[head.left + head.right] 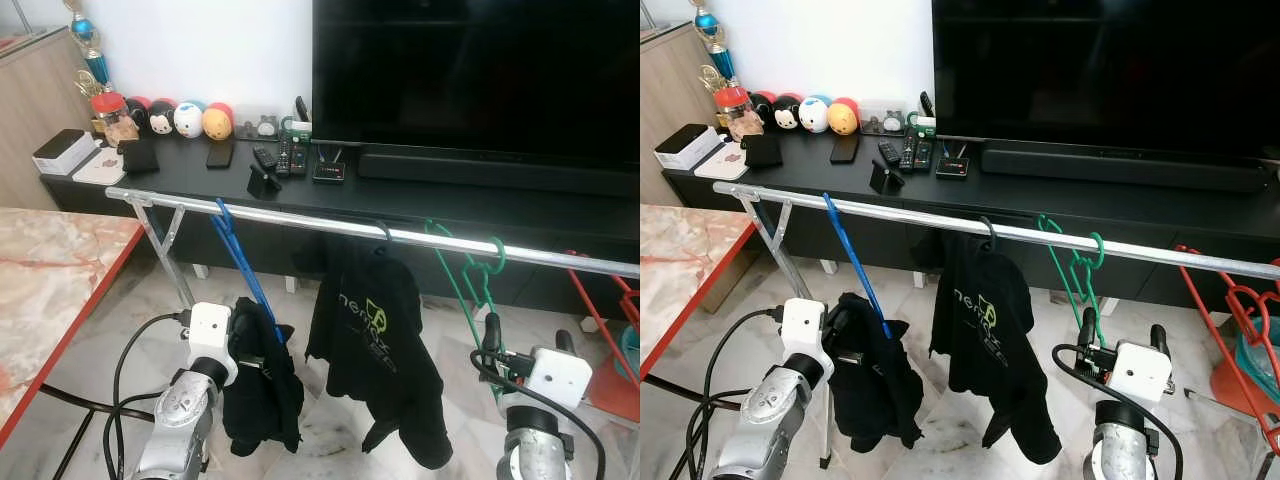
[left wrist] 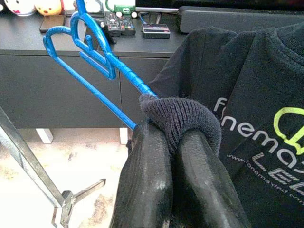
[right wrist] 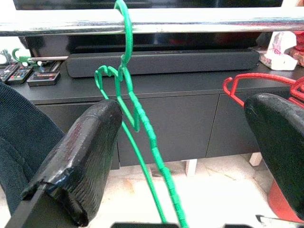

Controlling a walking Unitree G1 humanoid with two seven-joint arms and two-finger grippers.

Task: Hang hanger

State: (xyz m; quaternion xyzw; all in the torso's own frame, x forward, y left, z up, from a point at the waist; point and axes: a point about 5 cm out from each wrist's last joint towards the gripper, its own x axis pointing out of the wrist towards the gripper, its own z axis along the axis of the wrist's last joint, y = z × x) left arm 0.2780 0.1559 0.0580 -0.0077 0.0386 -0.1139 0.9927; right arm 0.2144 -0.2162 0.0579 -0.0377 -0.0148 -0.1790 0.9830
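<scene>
— Left hand [image 2: 175,156] sits closest to us, its two fingers pinched together on a dark knit collar where a black garment [image 1: 262,385] rides the blue hanger [image 1: 240,262]. Where does that hanger stand?

— Its hook looks to be over the rail [image 1: 300,216] already, near the rail's left end, and the shaft slants down to our hand. So we judge the hanging itself nearly done, with our grip on the cloth still holding it askew.

— And our right hand [image 3: 183,142]?

— Wide open, gripping nothing. The green hanger [image 3: 137,118] runs between its fingers, hooked on the rail, bare. A printed black shirt [image 1: 378,340] hangs between the two, and red hangers [image 1: 1230,310] sit further right.

— What does the next move call for?

— We think: check the blue hook is truly seated, then part the left fingers gently so the garment swings level under the rail. Let go roughly and the hook might jump off. We cannot tell how deep it sits.
</scene>
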